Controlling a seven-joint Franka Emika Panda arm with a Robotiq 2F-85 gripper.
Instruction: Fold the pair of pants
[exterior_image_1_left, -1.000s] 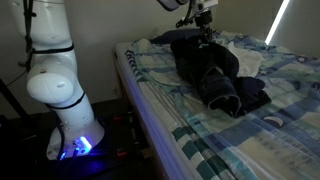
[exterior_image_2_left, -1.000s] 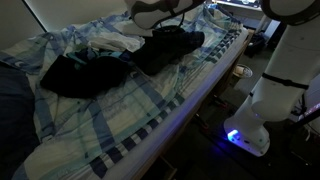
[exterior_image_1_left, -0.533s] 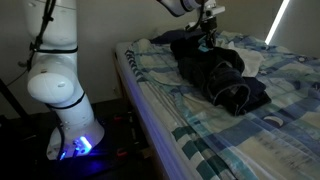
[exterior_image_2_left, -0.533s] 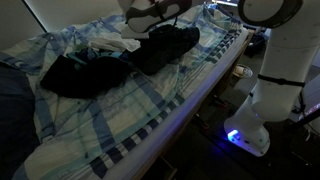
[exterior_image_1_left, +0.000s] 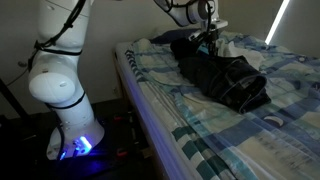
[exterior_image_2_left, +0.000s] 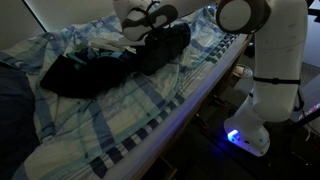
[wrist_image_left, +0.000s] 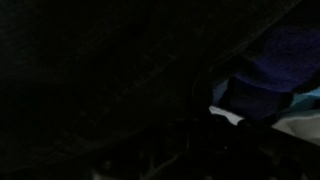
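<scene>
The pair of pants (exterior_image_1_left: 225, 80) lies on the plaid sheet (exterior_image_1_left: 190, 125), one end pinched in the tightly closed fingers (exterior_image_1_left: 206, 38).

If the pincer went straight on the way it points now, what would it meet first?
The pants: the pincer points down, shut on their dark cloth. Under them probably lies the plaid sheet, though depth is unclear.
</scene>
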